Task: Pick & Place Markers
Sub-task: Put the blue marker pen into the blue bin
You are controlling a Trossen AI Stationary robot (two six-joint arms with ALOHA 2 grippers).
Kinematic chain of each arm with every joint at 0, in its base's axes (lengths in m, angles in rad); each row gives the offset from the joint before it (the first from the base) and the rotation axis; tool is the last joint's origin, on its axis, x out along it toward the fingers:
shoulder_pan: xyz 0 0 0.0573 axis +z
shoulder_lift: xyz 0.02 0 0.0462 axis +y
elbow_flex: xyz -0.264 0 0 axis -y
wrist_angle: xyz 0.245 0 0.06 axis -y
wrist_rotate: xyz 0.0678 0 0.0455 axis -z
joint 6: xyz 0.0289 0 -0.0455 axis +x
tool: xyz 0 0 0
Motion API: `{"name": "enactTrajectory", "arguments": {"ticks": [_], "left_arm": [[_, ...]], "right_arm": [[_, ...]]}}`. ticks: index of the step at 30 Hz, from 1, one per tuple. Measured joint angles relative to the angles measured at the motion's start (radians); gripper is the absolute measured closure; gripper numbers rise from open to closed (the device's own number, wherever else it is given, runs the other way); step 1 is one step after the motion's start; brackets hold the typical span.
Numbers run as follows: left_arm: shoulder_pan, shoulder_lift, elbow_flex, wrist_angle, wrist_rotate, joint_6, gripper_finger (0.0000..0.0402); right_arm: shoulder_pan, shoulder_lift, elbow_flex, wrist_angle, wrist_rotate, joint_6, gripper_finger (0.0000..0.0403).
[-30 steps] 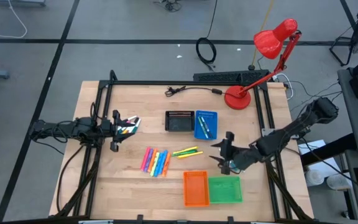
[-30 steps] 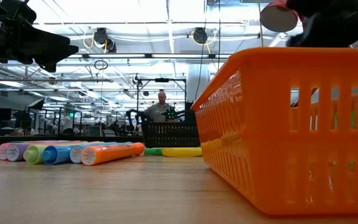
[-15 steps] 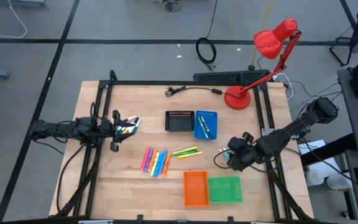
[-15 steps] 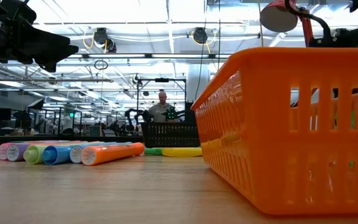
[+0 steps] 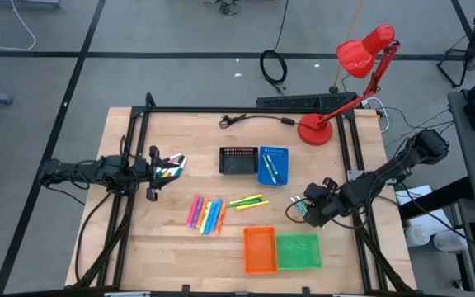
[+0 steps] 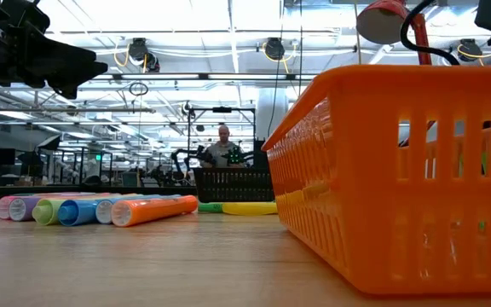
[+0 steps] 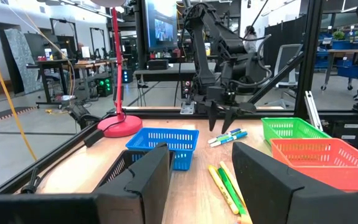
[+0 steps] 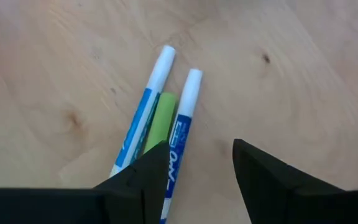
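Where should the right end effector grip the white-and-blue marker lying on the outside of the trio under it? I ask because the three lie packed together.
Judging by the right wrist view, take that outer white-and-blue marker around mid-barrel, from straight above. Its far flank faces bare wood, while the green marker presses its inner side, so one finger must wedge between them. The right end effector hangs open just above.

Two trays [image 5: 252, 162] stand side by side near the counter's [image 5: 180, 256] far edge, one holding markers [image 5: 270, 167]. Two more trays [image 5: 282, 251] sit together at the near edge. Between the pairs lie a row of markers [image 5: 206, 214] and, just right of it, a few loose markers [image 5: 248, 201]. The lamp [image 5: 315, 129] stands at the far right corner.
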Motion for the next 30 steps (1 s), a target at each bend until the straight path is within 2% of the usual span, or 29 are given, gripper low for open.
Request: {"name": "enactTrajectory", "arguments": {"ticks": [6,21,25,30], "left_arm": [[0.000,0.000,0.000,0.000,0.000,0.000,0.0220],[0.000,0.000,0.000,0.000,0.000,0.000,0.0220],[0.000,0.000,0.000,0.000,0.000,0.000,0.0220],[0.000,0.000,0.000,0.000,0.000,0.000,0.0220]], "right_arm": [[0.000,0.000,-0.028,0.064,-0.020,-0.002,0.0244],[-0.012,-0.003,-0.137,0.080,-0.032,0.052,0.0268],[-0.029,-0.003,-0.146,0.065,-0.040,0.062,0.0291],[-0.048,-0.002,-0.146,0.051,-0.061,0.128,0.0344]]}}
